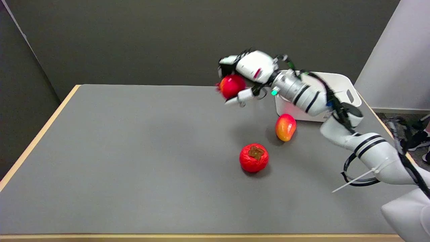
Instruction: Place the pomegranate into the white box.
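My right hand [247,72] is raised above the far middle of the grey table, left of the white box [339,84]. It grips a round red pomegranate [231,86] from the right, with fingers curled over its top and one finger under its right side. The fruit hangs clear of the table. The white box stands at the far right of the table, partly hidden behind my forearm, and I cannot see inside it.
A red-and-yellow mango [285,127] lies just in front of the box's left corner. A red persimmon with a brown calyx [254,157] sits nearer me, mid-table. The table's tan edge [37,137] runs along the left.
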Action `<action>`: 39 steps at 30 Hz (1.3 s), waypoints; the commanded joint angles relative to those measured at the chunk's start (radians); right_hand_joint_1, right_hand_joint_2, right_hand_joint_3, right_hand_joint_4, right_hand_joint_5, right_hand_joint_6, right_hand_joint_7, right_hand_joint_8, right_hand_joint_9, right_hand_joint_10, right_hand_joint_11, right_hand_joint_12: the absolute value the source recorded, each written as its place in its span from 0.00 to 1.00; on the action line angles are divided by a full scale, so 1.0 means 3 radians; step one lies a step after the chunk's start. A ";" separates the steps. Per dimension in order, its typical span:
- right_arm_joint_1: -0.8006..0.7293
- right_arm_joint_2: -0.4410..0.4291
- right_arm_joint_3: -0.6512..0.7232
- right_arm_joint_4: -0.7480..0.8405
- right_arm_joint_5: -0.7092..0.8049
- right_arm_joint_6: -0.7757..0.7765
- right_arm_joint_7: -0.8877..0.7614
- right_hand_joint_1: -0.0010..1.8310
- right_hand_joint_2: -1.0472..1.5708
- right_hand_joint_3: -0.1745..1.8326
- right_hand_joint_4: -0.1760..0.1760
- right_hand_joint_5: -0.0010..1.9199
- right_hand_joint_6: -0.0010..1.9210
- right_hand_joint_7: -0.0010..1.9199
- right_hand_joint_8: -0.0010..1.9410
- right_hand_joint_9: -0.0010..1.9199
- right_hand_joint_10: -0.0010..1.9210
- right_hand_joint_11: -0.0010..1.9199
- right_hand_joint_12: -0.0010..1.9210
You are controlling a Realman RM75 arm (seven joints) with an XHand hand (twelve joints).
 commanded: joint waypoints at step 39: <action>-0.0195 0.0366 0.1006 -0.1274 0.1399 -0.0750 -0.0609 0.43 0.72 0.50 0.70 0.21 0.50 0.33 0.43 0.35 0.69 0.08 1.00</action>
